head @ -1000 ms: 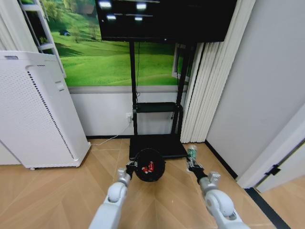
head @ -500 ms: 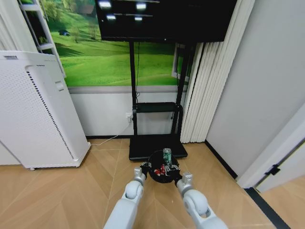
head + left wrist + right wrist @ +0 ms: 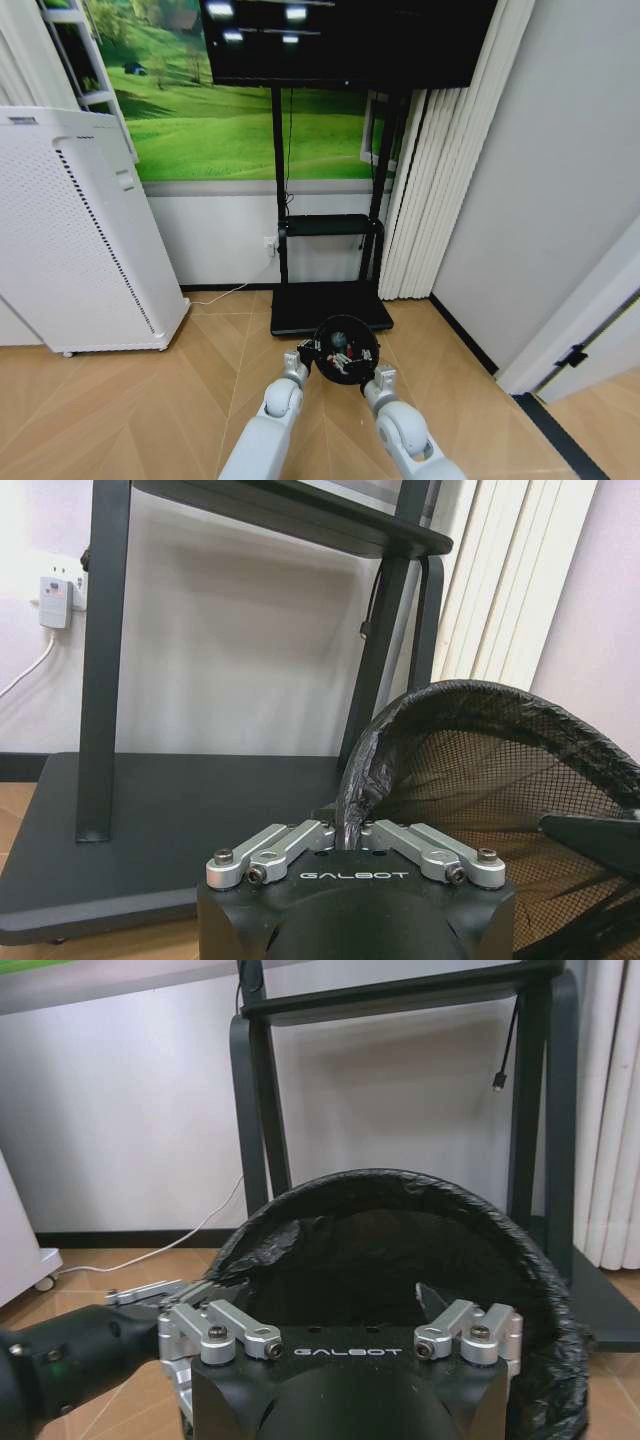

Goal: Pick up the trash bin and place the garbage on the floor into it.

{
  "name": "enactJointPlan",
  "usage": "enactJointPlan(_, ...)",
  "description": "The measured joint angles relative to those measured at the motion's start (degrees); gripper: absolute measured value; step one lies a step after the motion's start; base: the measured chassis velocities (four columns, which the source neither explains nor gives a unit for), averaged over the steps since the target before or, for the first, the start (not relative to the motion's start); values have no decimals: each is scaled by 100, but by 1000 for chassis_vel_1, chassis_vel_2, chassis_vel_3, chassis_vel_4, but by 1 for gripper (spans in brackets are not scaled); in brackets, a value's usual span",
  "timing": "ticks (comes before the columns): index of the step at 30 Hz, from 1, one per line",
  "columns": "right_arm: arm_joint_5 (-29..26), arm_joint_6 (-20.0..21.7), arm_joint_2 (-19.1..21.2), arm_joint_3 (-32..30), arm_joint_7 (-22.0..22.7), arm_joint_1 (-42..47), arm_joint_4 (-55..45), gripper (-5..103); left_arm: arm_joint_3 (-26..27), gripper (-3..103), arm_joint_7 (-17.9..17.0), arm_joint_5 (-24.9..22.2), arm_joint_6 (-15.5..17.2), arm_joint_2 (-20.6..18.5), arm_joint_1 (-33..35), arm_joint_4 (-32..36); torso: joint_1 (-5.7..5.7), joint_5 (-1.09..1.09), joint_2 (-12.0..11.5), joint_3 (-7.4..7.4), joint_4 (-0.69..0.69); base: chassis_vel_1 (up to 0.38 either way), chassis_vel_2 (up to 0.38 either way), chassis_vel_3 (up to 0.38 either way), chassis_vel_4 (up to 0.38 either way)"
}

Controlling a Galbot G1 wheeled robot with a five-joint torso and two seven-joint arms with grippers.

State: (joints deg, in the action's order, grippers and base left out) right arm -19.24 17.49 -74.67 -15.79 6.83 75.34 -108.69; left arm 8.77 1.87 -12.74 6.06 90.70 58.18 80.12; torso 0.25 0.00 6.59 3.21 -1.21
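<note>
- You face a herringbone wood floor (image 3: 120, 400) that runs to a wall with a green landscape mural; a black TV stand (image 3: 330, 300) is ahead, a white perforated appliance (image 3: 70, 230) on your left and pleated curtains (image 3: 430, 190) on your right.
- The bin (image 3: 344, 350) is off the floor, held up between your two arms just in front of the stand's base plate, with its mouth tipped toward your head camera.
- Your left gripper (image 3: 303, 354) is at the bin's left rim; in the left wrist view its jaws are pinched narrow on the liner and mesh edge (image 3: 352, 810).
- Your right gripper (image 3: 372, 375) is at the bin's near right edge. In the right wrist view the jaws are spread wide and hold nothing, with the bin's dark opening (image 3: 390, 1260) directly ahead.
- Inside the bin you can make out small pieces of garbage (image 3: 340, 352), red and greenish, too small to tell apart.
</note>
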Motion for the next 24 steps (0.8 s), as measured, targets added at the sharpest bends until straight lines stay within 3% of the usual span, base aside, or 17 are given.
enactJointPlan(1,-5,-17,9,-65,45,0,-60,99,21,3,2,-3,3,-18,15,45,0,0,0,0,0,0,0,0,0)
enactJointPlan(6,-27,-129,51,-315,233,93,-378,100,163,3,12,21,9,-107,106,200,0,0,0,0,0,0,0,0,0)
enactJointPlan(11,254,-518,76,-609,441,378,-555,100,559,3,73,230,2,-269,399,573,0,-1,0,0,0,0,0,0,0)
enactJointPlan(13,567,-712,18,-682,511,597,-493,100,1026,3,181,407,-73,-380,714,874,0,0,0,0,-1,0,0,0,0)
enactJointPlan(24,822,-736,-125,-452,806,923,-564,100,1774,3,377,376,-100,-668,1411,1544,0,-1,0,0,0,0,0,0,0)
